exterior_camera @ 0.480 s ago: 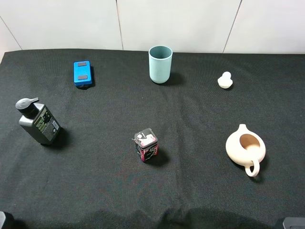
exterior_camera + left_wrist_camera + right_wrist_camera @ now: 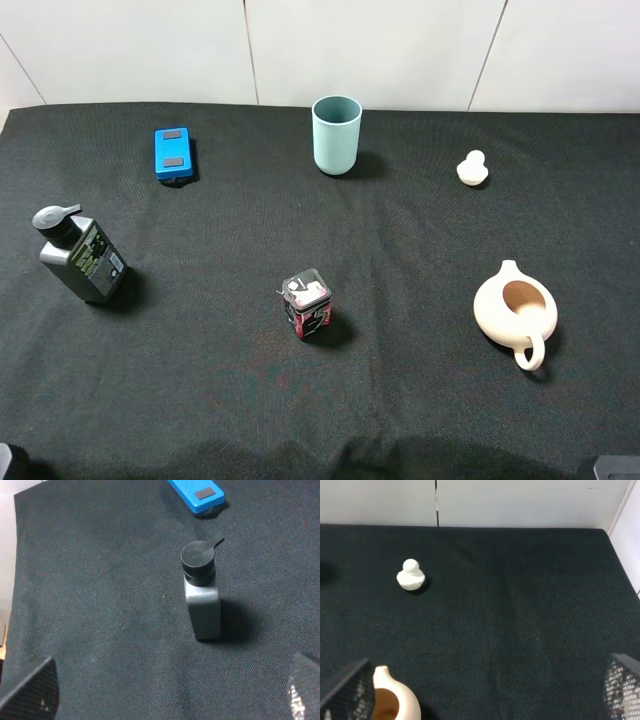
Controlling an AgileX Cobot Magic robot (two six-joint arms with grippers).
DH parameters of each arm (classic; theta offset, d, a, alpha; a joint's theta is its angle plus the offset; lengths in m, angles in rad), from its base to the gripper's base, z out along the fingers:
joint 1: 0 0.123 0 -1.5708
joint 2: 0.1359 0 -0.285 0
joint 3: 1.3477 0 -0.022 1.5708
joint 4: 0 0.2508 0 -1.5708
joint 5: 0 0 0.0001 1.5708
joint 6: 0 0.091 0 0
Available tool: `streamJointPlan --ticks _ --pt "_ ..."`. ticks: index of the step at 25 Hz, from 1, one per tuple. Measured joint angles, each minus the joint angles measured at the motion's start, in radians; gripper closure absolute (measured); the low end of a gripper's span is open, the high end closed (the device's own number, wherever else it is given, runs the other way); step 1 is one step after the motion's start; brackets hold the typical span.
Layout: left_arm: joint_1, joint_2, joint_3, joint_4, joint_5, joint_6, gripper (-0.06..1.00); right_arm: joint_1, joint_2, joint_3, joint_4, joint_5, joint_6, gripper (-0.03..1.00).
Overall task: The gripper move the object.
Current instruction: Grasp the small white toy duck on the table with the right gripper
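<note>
The object, a tiny cream-white figurine point(image 2: 472, 168) with a round knob on a rounder base, stands alone at the back right of the black cloth. It also shows in the right wrist view point(image 2: 411, 575), far ahead of my right gripper point(image 2: 485, 690). That gripper is open and empty, and its fingertips point(image 2: 347, 692) are spread wide. My left gripper point(image 2: 167, 692) is also open and empty, back from a black pump bottle point(image 2: 201, 592). In the high view only slivers of the two arms show at the bottom corners.
A beige pitcher with a handle point(image 2: 515, 308) sits in front of the figurine and shows low in the right wrist view point(image 2: 392, 702). A teal cup point(image 2: 336, 134) stands at back centre. There is a blue box point(image 2: 173, 153), the pump bottle point(image 2: 80, 255) and a small red-black tin point(image 2: 307, 304).
</note>
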Motion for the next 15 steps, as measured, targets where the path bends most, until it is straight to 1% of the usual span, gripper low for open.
streamJointPlan --ticks 11,15 --pt "0.000 0.000 0.000 0.000 0.000 0.000 -0.02 0.000 0.000 -0.001 0.003 0.000 0.000 0.27" --pt "0.000 0.000 0.000 0.000 0.000 0.000 -0.02 0.000 0.022 -0.027 0.005 0.000 0.000 0.27"
